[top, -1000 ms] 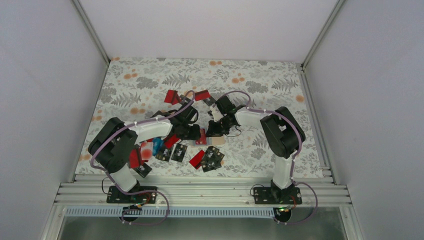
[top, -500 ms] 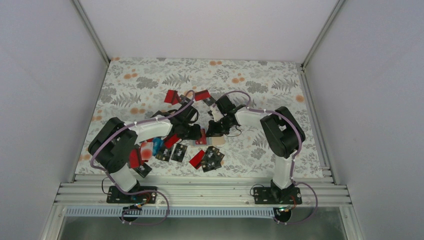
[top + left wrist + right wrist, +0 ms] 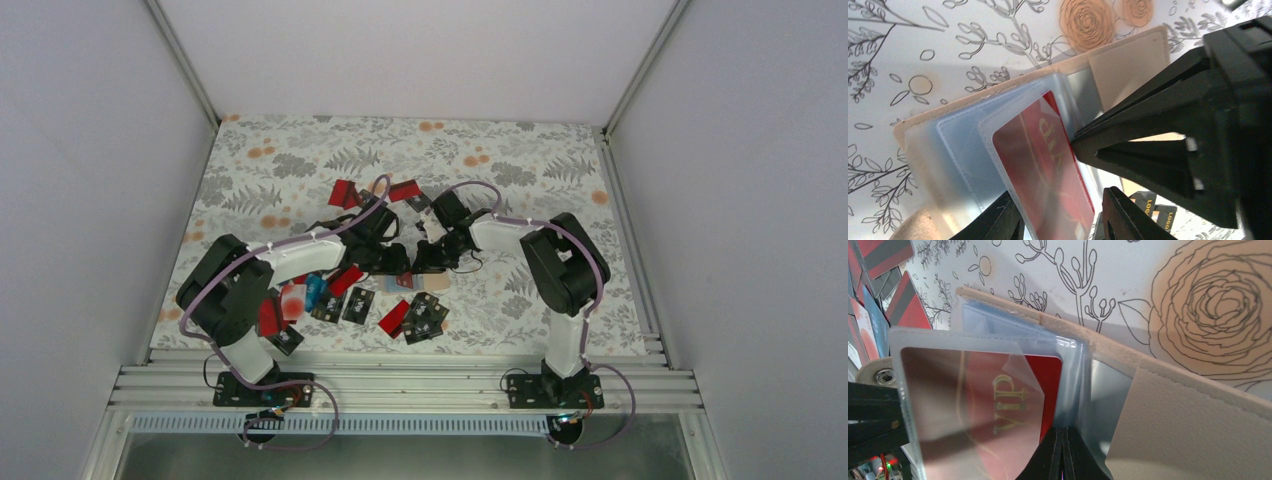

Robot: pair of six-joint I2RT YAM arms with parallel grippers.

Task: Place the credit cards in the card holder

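Observation:
The card holder (image 3: 1128, 65) lies open on the flowered cloth, tan outside with clear sleeves; in the top view tan and clear parts show. A red credit card (image 3: 1043, 160) marked VIP sits partly inside one sleeve. My left gripper (image 3: 1063, 220) is part open at the edge of that card. My right gripper (image 3: 1063, 450) is shut on a clear sleeve leaf of the holder (image 3: 1188, 420), right beside the red card (image 3: 1048, 375). In the top view both grippers (image 3: 393, 260) (image 3: 420, 262) meet at mid-table.
Several loose red, black and blue cards (image 3: 358, 303) lie around and in front of the left arm, with more red ones (image 3: 345, 193) behind it. A red and black cluster (image 3: 415, 317) lies just in front of the holder. White walls enclose the table.
My left gripper has moved a little to the right, closer to the right gripper. The right arm has stayed still.

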